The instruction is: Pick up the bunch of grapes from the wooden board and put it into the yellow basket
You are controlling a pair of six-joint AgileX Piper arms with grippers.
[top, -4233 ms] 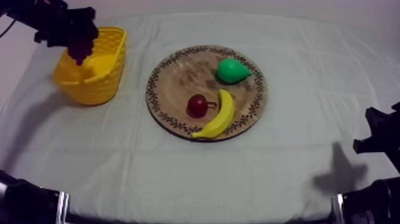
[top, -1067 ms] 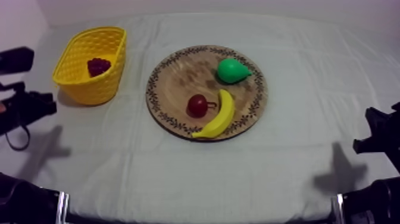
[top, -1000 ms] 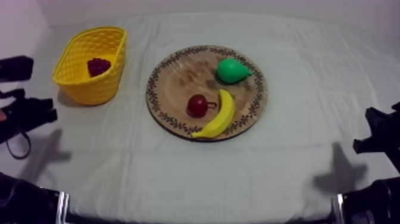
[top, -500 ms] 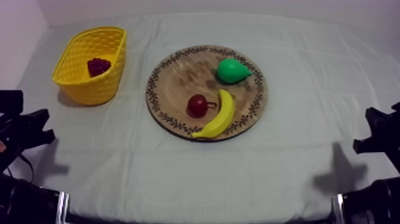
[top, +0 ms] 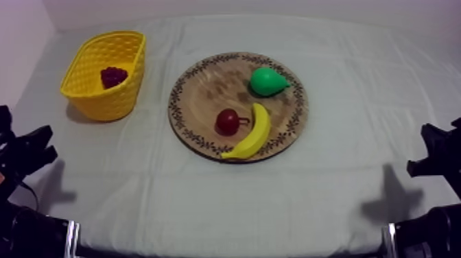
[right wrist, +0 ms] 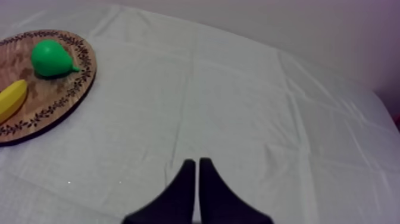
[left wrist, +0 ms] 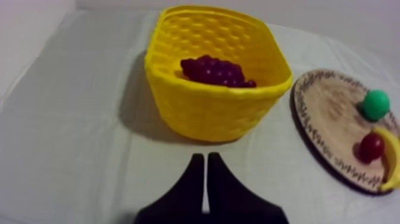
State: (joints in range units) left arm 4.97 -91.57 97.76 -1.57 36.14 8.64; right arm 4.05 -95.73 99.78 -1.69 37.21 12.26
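Black left end effector (left wrist: 205, 158) closed, empty; right end effector (right wrist: 197, 162) likewise

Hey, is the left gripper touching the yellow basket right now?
Apart. In the left wrist view, bare cloth lies between the left gripper, fingers shut, and the yellow basket.

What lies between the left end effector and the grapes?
In the left wrist view: bare cloth ahead of the left end effector, then the near wall of the basket; the grapes lie inside it.
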